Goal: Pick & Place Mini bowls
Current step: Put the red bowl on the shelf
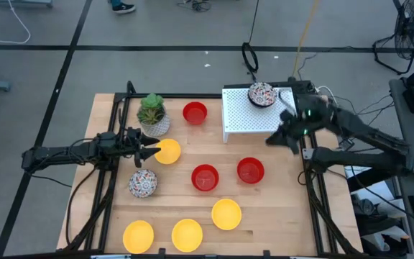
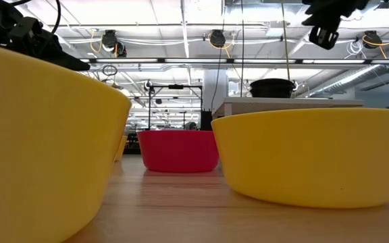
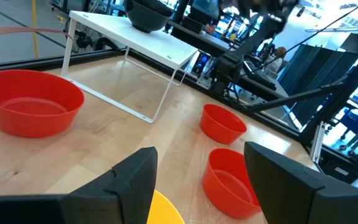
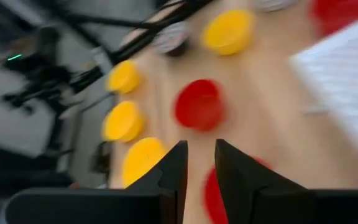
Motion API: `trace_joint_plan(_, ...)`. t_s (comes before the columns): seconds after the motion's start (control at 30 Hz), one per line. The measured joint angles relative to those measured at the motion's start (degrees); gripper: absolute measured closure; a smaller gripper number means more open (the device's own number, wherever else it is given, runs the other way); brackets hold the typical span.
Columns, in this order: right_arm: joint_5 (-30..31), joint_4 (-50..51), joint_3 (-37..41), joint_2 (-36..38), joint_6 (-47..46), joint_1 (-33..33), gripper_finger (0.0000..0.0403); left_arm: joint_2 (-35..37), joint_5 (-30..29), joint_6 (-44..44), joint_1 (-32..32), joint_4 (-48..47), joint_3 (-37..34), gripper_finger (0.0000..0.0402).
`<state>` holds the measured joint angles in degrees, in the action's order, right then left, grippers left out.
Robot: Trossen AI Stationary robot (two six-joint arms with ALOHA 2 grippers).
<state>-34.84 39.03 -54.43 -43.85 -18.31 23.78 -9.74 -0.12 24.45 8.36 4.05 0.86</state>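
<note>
Mini bowls are spread over the wooden table: red ones point(image 1: 195, 113) point(image 1: 205, 178) point(image 1: 250, 170), yellow ones point(image 1: 167, 151) point(image 1: 226, 214) point(image 1: 187, 234), and a speckled one point(image 1: 142, 183). Another speckled bowl point(image 1: 262, 94) sits on top of the white rack point(image 1: 243, 119). My left gripper point(image 1: 149, 150) lies level and open at the left rim of the yellow bowl point(image 3: 165, 213), whose edge shows between its fingers. My right gripper point(image 1: 273, 139) hangs in the air beside the rack's right front corner. Its fingers point(image 4: 201, 163) stand a narrow gap apart with nothing between them.
A white pot with a green plant point(image 1: 152, 115) stands just behind my left gripper. The rack's thin legs point(image 3: 166, 93) rise from the table at the back, from the middle to the right. Bare wood lies between the rack and the two red bowls in the middle.
</note>
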Motion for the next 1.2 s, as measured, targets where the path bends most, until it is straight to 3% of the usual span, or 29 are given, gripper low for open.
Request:
trace_joint_plan(0.13, 0.1, -20.6, 13.4, 4.2, -4.5, -11.0, 0.0336, 0.0, 0.0, 0.0, 0.0, 0.0, 0.0, 0.0158)
trace_joint_plan(0.27, 0.2, -44.6, 24.6, 3.8, -5.1, -18.5, 0.0336, 0.0, 0.0, 0.0, 0.0, 0.0, 0.0, 0.0158)
trace_joint_plan(0.33, 0.9, -48.3, 26.7, 2.1, -5.0, -20.8, 0.0336, 0.0, 0.0, 0.0, 0.0, 0.0, 0.0, 0.0158)
trace_joint_plan(0.6, 6.5, -40.9, 26.8, -4.5, -0.7, -26.3, 0.0333, 0.0, 0.0, 0.0, 0.0, 0.0, 0.0, 0.0158)
trace_joint_plan(0.8, 10.4, -32.0, 23.5, -7.2, 2.3, -30.3, 0.0296, 0.0, 0.0, 0.0, 0.0, 0.0, 0.0, 0.0158)
trace_joint_plan(1.03, 23.0, -18.3, 18.1, -11.4, 16.1, -36.8, 0.0258, 0.0, 0.0, 0.0, 0.0, 0.0, 0.0, 0.0158)
trace_joint_plan(1.2, 27.4, -12.3, 18.2, -17.2, 18.8, -40.0, 0.0248, 0.0, 0.0, 0.0, 0.0, 0.0, 0.0, 0.0158)
